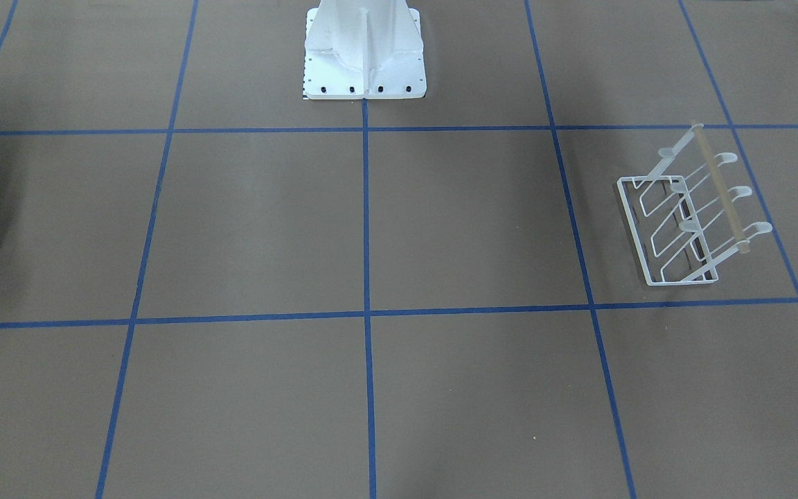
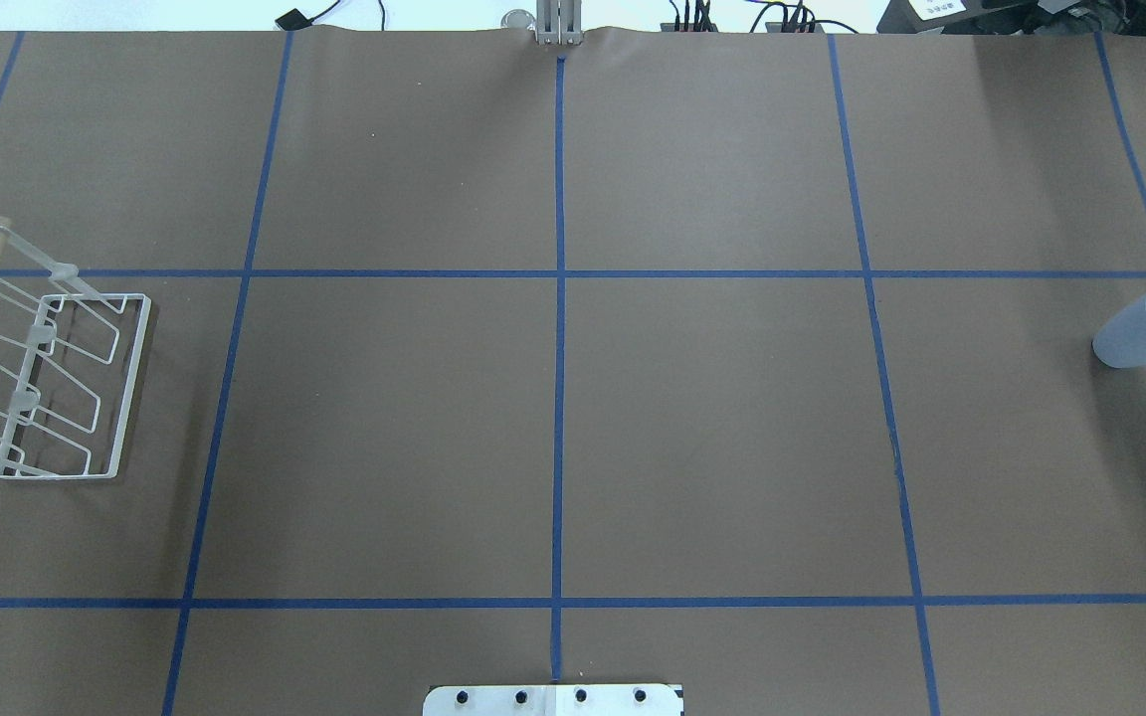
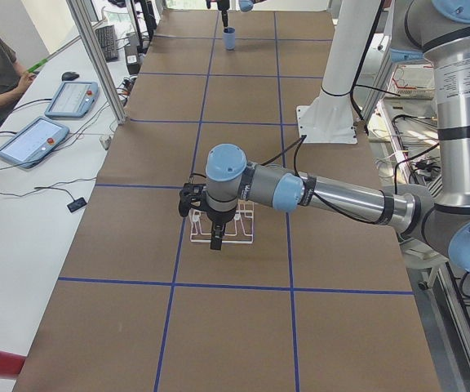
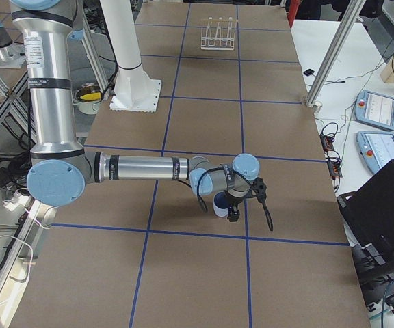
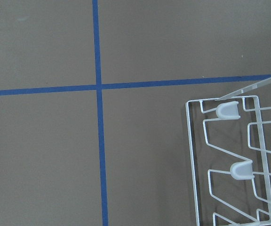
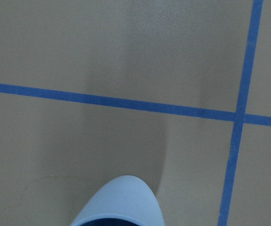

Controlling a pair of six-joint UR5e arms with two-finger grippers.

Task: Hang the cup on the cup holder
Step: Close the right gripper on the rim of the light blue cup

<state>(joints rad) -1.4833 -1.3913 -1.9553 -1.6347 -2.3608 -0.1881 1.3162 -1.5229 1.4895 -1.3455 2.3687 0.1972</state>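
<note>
Robotics lab — brown table (image 2: 712, 428) gridded in blue tape, teach pendants (image 4: 377, 109), aluminium posts (image 4: 336, 51)

Raised on a white pedestal (image 1: 364, 48), ribbed and flaring to a flat foot plate (image 2: 493, 704), fixed by 4 black bolts (image 1: 352, 89) along the edge. Built of brushed silver tubes in both the left arm (image 3: 345, 198) and the right arm (image 4: 142, 167), broken by black rings and rounded joints with pale blue caps (image 3: 225, 162). Looped with thin black cable (image 4: 268, 213) at the right wrist. Stamped with small dark lettering (image 4: 38, 83), too small to read. Tipped in black: left claw (image 3: 216, 242), right claw (image 4: 232, 216).
</note>
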